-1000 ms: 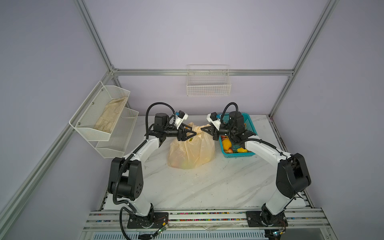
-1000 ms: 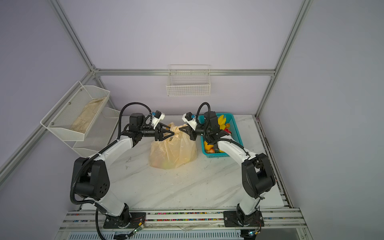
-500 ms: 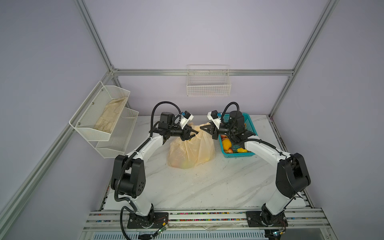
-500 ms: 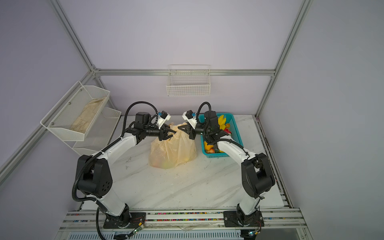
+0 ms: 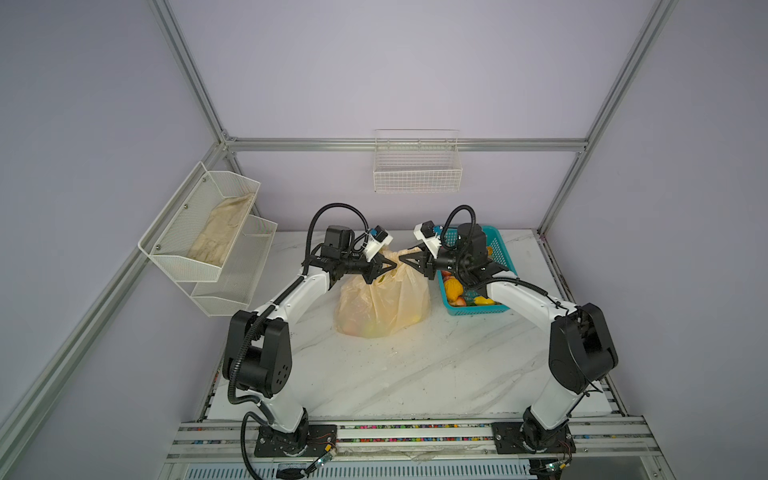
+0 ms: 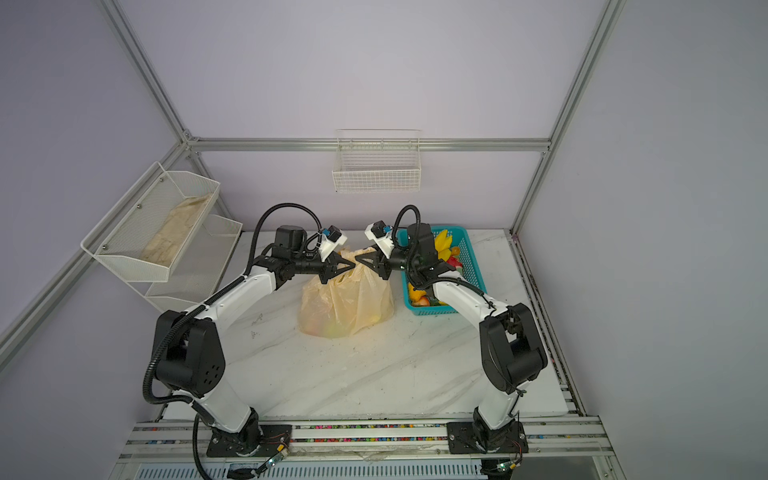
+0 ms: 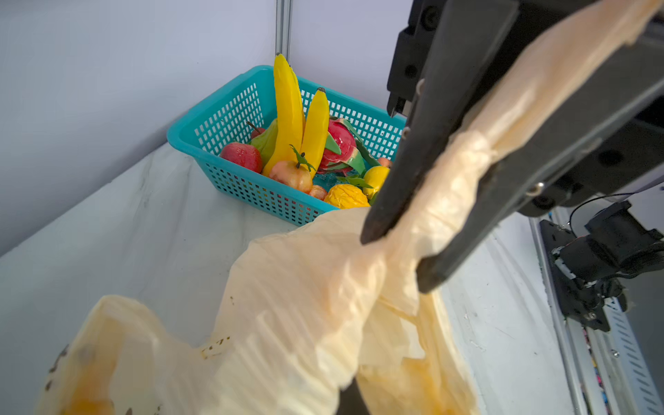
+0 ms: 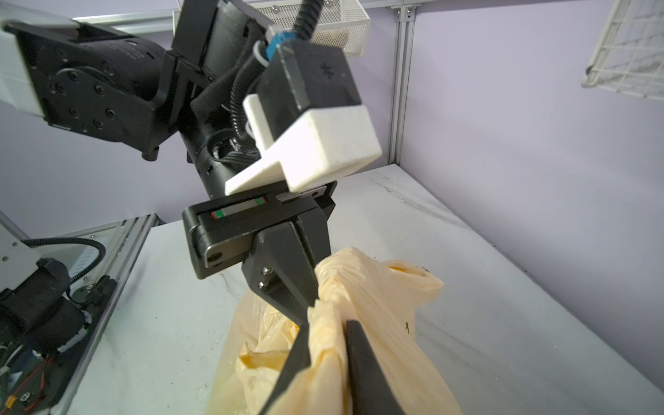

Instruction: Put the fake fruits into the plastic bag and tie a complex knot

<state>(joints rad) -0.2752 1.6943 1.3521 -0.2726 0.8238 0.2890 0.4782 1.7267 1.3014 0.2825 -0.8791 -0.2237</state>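
The plastic bag (image 5: 382, 303) (image 6: 345, 303) stands on the table with yellowish fruit shapes showing through its base. Its cream handle strips (image 7: 449, 172) are bunched and twisted at the top, and I cannot tell whether they form a knot. My left gripper (image 5: 392, 263) (image 8: 313, 304) is shut on the bag's top. My right gripper (image 5: 401, 260) (image 7: 393, 260) (image 8: 328, 323) faces it tip to tip, slightly open, with a strip lying between its fingers. More fake fruits (image 7: 291, 118), bananas, a strawberry and a dragon fruit, sit in the teal basket (image 7: 222, 118).
The teal basket (image 5: 505, 257) stands at the back right, just behind my right arm. A white wire shelf (image 5: 208, 232) holding a beige cloth hangs on the left wall. A wire basket (image 5: 417, 166) hangs on the back wall. Marble table (image 5: 415, 365) lies in front.
My left gripper has closed on the bag's top. My right gripper stayed in place and its jaws have parted a little around the strip.
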